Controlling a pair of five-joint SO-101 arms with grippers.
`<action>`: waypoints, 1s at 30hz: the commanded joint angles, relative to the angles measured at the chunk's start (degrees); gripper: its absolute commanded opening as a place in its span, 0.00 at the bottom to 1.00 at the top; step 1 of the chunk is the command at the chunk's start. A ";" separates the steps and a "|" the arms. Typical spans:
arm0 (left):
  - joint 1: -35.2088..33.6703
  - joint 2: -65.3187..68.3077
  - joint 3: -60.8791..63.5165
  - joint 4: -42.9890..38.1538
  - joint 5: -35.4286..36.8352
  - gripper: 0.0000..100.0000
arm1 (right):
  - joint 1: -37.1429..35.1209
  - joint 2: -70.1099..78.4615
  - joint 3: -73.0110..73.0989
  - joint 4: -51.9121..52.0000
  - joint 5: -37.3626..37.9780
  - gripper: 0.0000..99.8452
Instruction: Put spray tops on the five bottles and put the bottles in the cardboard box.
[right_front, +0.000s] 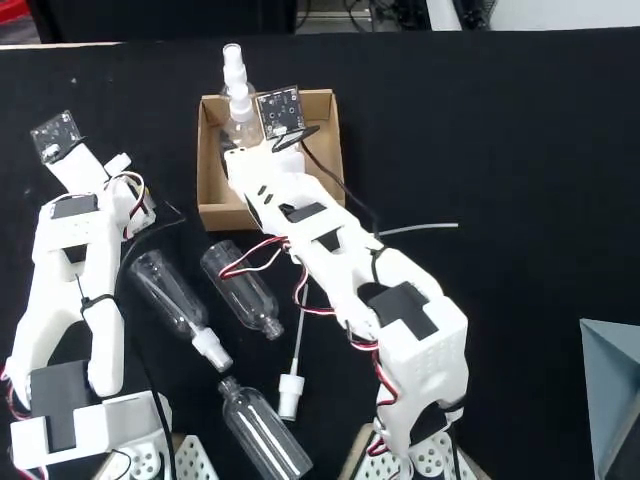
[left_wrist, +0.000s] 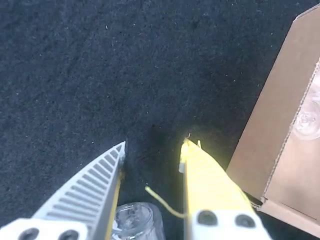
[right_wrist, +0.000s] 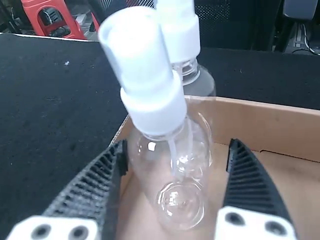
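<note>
— What's the biggest thing you see?

— The black table, then my two arms. Next comes one cardboard box, open at the top.

— How many bottles?

— Five, all clear. Two stand close together in the box by its far wall, the near bottle and the far bottle. Three lie on the table on the near side of the box. The left bottle and the middle bottle are near it, and the last bottle is well apart from it.

— And tops?

— I count four, all white. One sits on each bottle in the box. One top is at the left bottle's neck. One loose top lies just beside the last bottle, its tube pointing toward the box. A thin tube lies to the right of the box, one end hidden under my right arm.

— Any writing?

— None I can read.

— Your grippers?

— My right gripper is over the box with its jaws spread either side of the near bottle, and a gap shows on each side. My left gripper is low over the table just left of the box, jaws apart, gripping nothing. A bottle end, round and clear, shows at the root of its jaws. I cannot tell whether it touches them.
</note>
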 joint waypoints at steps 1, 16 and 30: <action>-0.48 -0.26 -0.40 -1.23 0.09 0.16 | 1.76 -0.66 -2.51 0.26 -0.26 0.26; -0.57 -0.26 -0.40 -1.32 0.09 0.16 | 1.76 -0.84 -2.51 3.43 0.00 0.26; -0.57 -0.26 -0.40 -1.32 0.09 0.16 | 1.76 -5.93 -1.71 10.37 -0.09 0.26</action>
